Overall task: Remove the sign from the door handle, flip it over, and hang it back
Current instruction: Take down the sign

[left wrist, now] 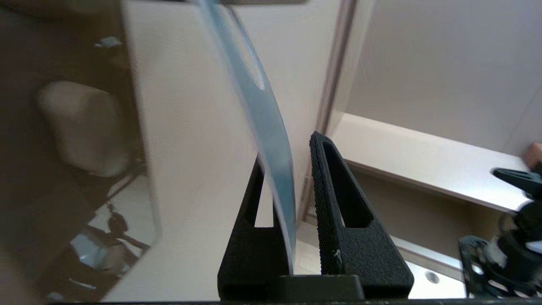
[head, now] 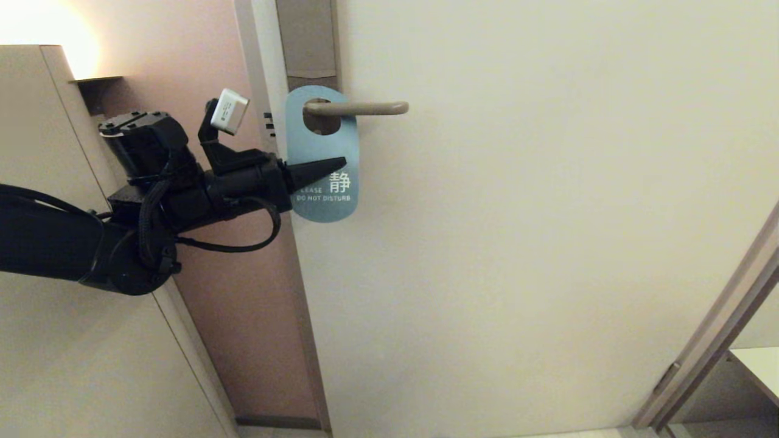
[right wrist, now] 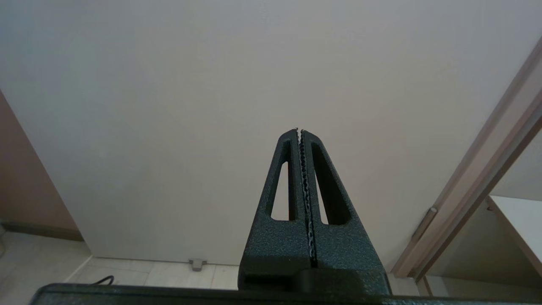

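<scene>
Head view: blue sign (head: 322, 159) hanging by its oval hole on the beige door handle (head: 359, 108), blue face with "DO NOT DISTURB" turned outward, standing off the pale door (head: 548, 243). Handle pointing right from a tall brown backplate (head: 306, 39). Left gripper (head: 328, 167) reaching in from the left at the door's edge, black fingers laid across the lower half of the sign, tips just above the white printed character. Black arm and looping cable (head: 243, 240) trailing off to the left, in front of a pinkish wall (head: 201, 61).

Left wrist view: sign (left wrist: 271, 127) seen edge-on, a thin blue strip bending slightly, running down between the two black fingers (left wrist: 338, 203). One finger pressed against the sign on the door side; the other finger standing a narrow gap off the blue face. Jaws nearly closed around the card, a firm pinch not visible. Pale door right behind the sign.

Right wrist view: right gripper (right wrist: 300, 131) clenched tight, toothed pads meeting, nothing between them, pointed at the plain door (right wrist: 211, 106), well apart from the sign. Door frame (right wrist: 478, 199) slanting on the right; tiled floor (right wrist: 148, 275) below.
</scene>
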Available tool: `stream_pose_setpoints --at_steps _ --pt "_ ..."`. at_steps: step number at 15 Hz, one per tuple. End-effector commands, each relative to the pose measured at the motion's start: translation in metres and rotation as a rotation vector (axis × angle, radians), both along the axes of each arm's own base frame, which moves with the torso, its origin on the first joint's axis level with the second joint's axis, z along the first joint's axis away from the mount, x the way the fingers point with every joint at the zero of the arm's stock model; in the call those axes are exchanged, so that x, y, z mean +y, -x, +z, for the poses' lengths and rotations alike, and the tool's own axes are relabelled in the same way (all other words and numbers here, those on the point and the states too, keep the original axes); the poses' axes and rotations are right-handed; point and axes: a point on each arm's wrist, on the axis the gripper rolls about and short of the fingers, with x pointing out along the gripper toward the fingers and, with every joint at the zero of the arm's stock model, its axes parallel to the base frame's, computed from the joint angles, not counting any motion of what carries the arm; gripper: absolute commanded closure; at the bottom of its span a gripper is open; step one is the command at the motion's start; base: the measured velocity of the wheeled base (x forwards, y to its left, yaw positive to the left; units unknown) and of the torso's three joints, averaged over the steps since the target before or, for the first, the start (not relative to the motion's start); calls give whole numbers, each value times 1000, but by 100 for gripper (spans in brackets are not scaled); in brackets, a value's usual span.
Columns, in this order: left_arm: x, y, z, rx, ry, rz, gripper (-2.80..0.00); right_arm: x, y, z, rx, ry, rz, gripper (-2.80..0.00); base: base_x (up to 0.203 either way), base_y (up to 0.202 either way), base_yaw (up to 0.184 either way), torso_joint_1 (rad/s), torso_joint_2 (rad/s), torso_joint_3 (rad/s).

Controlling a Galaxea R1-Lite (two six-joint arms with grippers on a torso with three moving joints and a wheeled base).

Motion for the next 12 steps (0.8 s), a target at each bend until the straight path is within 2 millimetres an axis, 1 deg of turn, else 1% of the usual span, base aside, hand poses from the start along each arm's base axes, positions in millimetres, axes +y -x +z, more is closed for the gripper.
stream_pose_setpoints --at_steps 1,7,12 --pt "0 3 5 -16 5 3 0 0 0 0 0 1 1 0 0 0 0 0 0 0" --pt "4 19 7 -9 3 7 0 0 0 0 1 0 1 0 0 0 0 0 0 0" --pt "6 21 6 -7 2 15 0 0 0 0 0 0 1 0 0 0 0 0 0 0"
